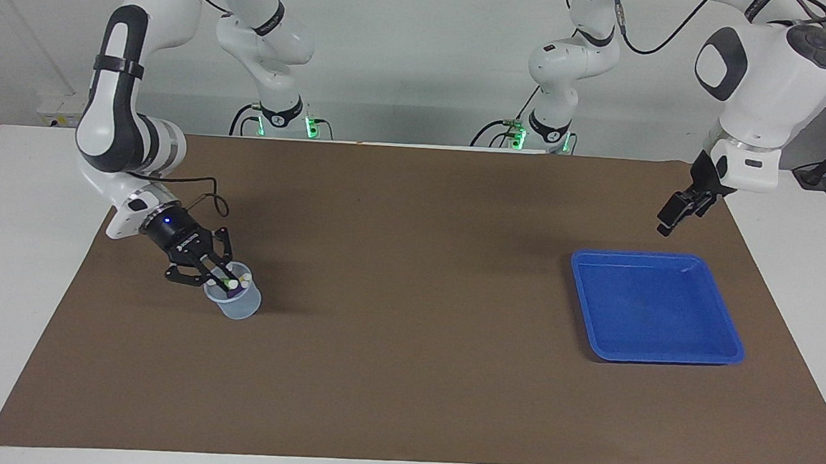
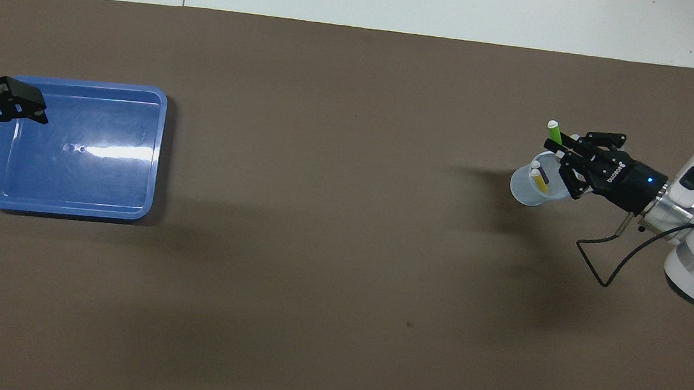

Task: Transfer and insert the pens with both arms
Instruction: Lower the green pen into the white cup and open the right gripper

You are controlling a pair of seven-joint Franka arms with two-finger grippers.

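A clear plastic cup (image 1: 238, 306) stands on the brown mat toward the right arm's end. A yellow pen (image 2: 540, 182) and a purple pen (image 2: 544, 173) lean inside it, white tips up. My right gripper (image 1: 218, 275) hangs low over the cup's rim, shut on the bright green pen (image 2: 555, 133). That pen is tilted with its white tip up and its lower end at the cup's mouth. My left gripper (image 1: 664, 226) is open and holds nothing. It is raised over the blue tray (image 1: 726, 336).
The blue tray (image 2: 156, 157) has nothing in it and lies toward the left arm's end. A brown mat (image 1: 404, 375) covers most of the white table. The right arm's black cable (image 2: 601, 270) loops over the mat near the cup.
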